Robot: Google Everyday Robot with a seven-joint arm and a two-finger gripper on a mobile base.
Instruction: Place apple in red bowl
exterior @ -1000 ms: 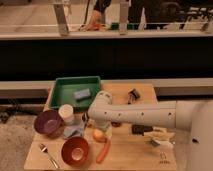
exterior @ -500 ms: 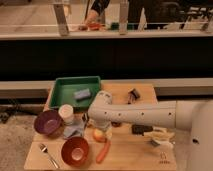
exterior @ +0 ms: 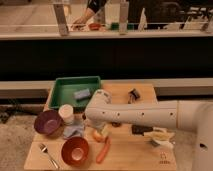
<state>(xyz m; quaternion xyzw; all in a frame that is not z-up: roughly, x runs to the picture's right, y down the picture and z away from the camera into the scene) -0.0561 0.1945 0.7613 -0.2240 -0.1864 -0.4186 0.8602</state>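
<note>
- Gripper (exterior: 103, 129): a little above the counter (exterior: 127, 156) below the bend of the white arm (exterior: 142, 114), right above the apple. Whether it is open or closed cannot be told.
- Apple (exterior: 98, 135): on the counter directly under the gripper, partly hidden by it. It lies outside the red bowl, just up and to the right of the bowl's rim.
- Carrot (exterior: 104, 150): long and orange-red, lying below the apple and just right of the red bowl.
- Red bowl (exterior: 75, 150): upright near the front edge of the counter, its coppery inside holding nothing.
- Blue cloth (exterior: 74, 131): crumpled, between the red bowl and the purple bowl (exterior: 48, 123).
- White cup (exterior: 66, 113): upright, just beside the purple bowl.
- Fork (exterior: 48, 155): at the front left corner, left of the red bowl.
- Green tray (exterior: 64, 98): at the back left, holding a small blue item (exterior: 82, 93).
- Pale packet (exterior: 160, 136): at the right, well apart from the apple.
</note>
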